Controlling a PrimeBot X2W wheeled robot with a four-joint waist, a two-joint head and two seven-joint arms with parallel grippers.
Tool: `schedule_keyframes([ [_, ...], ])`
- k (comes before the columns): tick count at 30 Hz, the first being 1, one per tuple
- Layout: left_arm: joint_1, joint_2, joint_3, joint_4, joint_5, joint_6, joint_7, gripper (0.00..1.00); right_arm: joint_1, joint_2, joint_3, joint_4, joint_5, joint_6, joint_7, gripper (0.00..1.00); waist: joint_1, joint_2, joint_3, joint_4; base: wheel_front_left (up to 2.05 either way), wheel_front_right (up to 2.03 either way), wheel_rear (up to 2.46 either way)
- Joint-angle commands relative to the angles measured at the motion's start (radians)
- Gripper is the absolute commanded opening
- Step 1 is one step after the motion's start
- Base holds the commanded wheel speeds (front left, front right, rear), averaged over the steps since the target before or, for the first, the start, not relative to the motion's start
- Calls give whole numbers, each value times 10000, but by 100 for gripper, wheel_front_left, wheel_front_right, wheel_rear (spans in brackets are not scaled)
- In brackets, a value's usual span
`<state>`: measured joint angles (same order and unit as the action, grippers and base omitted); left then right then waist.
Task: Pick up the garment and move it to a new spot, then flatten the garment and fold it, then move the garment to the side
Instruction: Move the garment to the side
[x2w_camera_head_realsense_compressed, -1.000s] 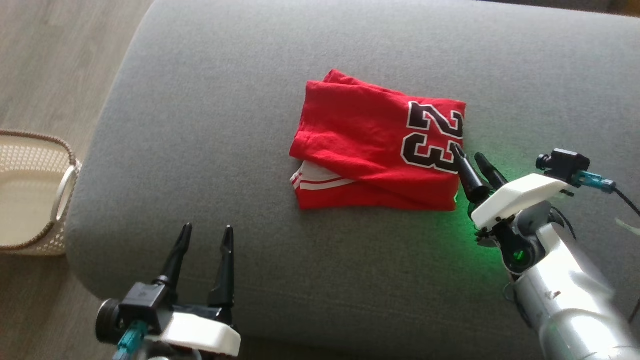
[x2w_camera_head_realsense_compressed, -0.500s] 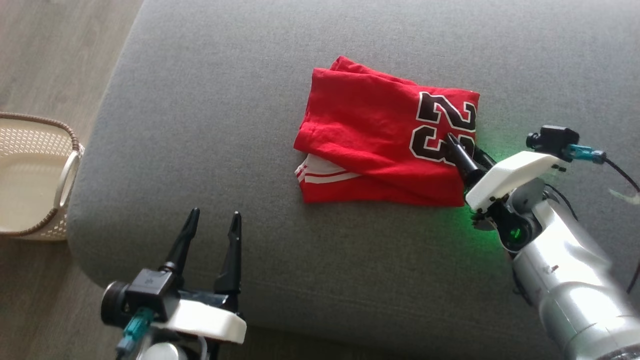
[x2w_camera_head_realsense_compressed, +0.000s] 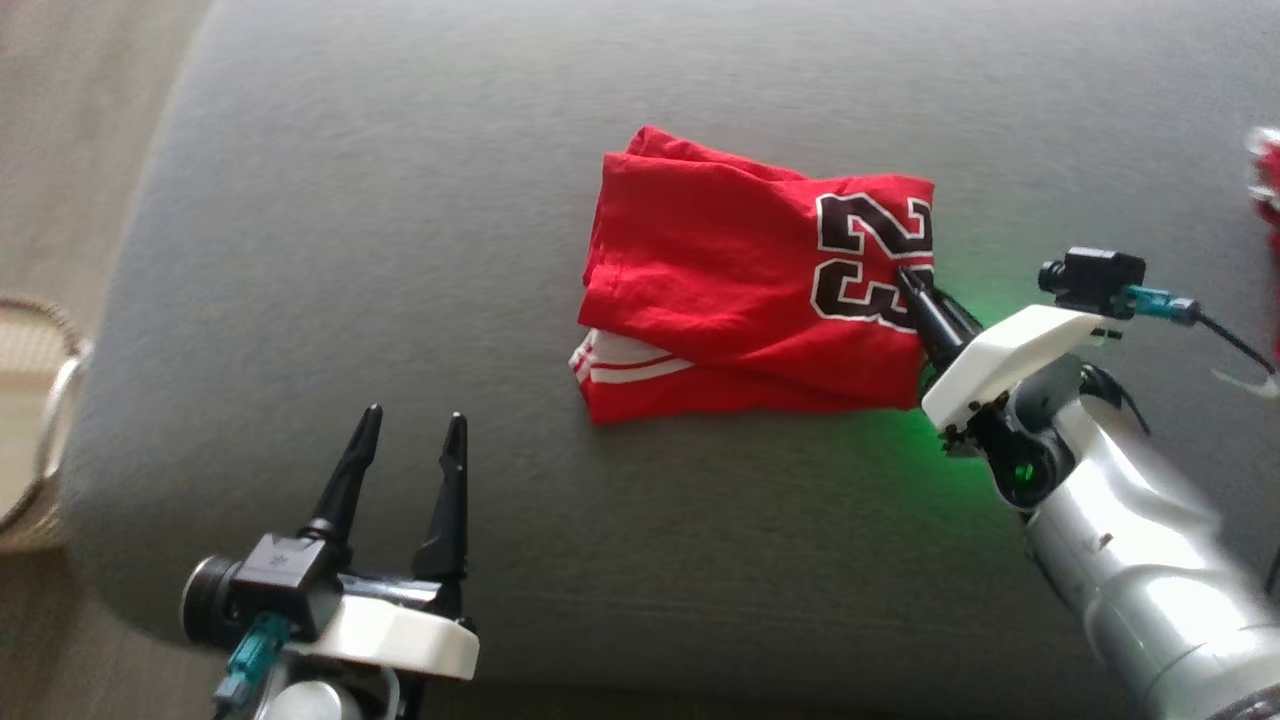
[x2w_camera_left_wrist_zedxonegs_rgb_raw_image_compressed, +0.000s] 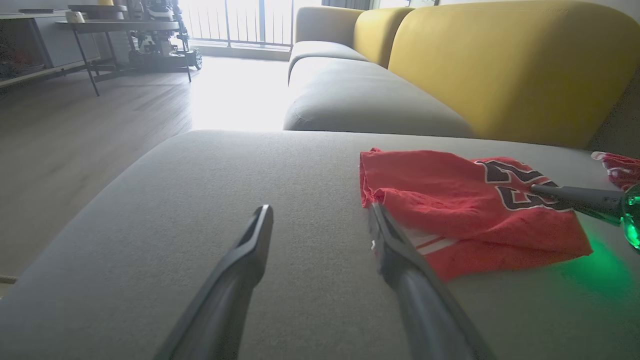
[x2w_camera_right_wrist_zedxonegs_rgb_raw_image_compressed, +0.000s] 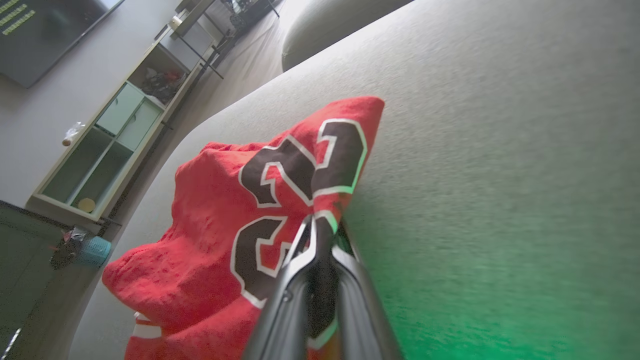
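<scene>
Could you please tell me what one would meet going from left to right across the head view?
Pale woven basket → left end effector → red number 23 jersey → second red cloth at the right edge.

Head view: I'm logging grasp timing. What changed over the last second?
The right end effector slid forward onto the numbered edge of the garment and shut on it. The left end effector stayed open, clear of the cloth; the garment stayed folded on the grey cushion. The camera shifted.
</scene>
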<state>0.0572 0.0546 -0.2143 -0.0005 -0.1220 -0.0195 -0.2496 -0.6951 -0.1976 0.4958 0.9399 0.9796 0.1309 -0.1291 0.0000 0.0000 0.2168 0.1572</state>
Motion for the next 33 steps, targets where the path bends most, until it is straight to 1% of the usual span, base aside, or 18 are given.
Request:
schedule_keyframes([
  [1,-175,-43,329,-386,118,-28,-122,100,-440,-46,153,-330,-16,-2,-127,0,0,0,-8,-431,0,0,0],
  [4,-197,-43,388,-470,235,-127,-122,100,-629,-310,331,-463,-139,-2,-261,0,0,0,103,-1012,0,0,0],
  [10,-362,-38,568,-594,436,-271,-122,100,-1145,-893,585,-433,-783,-2,-672,0,0,0,391,-2139,0,0,0],
  [15,-536,-25,568,-549,527,-455,-122,100,-1826,-1376,513,-165,-1424,-2,-986,0,0,0,665,-2755,0,0,0],
  [19,-652,-13,584,-560,618,-527,-122,100,-2416,-1844,461,260,-2054,-2,-1035,0,0,0,888,-2948,0,0,0],
  [26,-753,-9,660,-574,668,-614,-122,100,-3675,-2788,372,1055,-3745,-2,-1029,0,0,0,1256,-2937,0,0,0],
  [33,-808,13,719,-593,708,-686,-122,100,-4304,-3532,-57,1235,-4704,-2,-987,0,0,0,1465,-2845,0,0,0],
])
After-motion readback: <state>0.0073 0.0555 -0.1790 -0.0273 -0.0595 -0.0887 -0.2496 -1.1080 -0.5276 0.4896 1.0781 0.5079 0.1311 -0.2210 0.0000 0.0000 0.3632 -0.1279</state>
